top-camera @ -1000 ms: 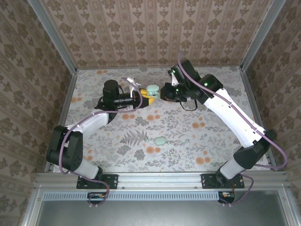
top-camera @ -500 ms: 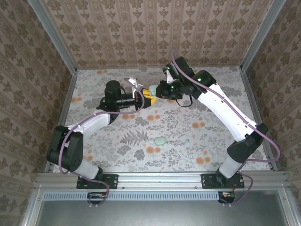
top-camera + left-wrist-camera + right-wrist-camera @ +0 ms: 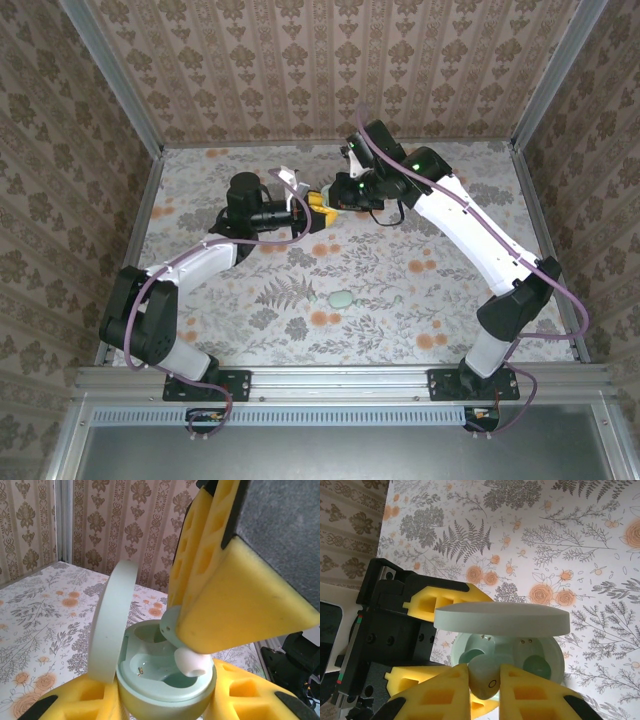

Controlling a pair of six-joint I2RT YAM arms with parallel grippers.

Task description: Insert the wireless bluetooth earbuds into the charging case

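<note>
The mint-green charging case (image 3: 165, 682) stands with its lid (image 3: 112, 615) open, and my left gripper (image 3: 165, 702) is shut on its body. In the top view that left gripper (image 3: 314, 210) meets my right gripper (image 3: 338, 196) at the back middle of the table. My right gripper (image 3: 485, 692) is shut on a mint earbud (image 3: 485, 680). The earbud's white tip (image 3: 192, 662) hangs just inside the case rim, over one socket. Both sockets of the case (image 3: 545, 655) look unfilled under the lid (image 3: 502, 617). A mint oval thing lies on the table, nearer the front.
The floral tabletop (image 3: 400, 250) is fenced by patterned walls and a metal frame. The right arm's wrist and cable (image 3: 400, 215) sit just right of the case. Open floor lies in front of both grippers, around the loose mint oval thing.
My right gripper has moved slightly left with the earbud, which hangs over the open case. The left gripper has shifted slightly right with the case.
</note>
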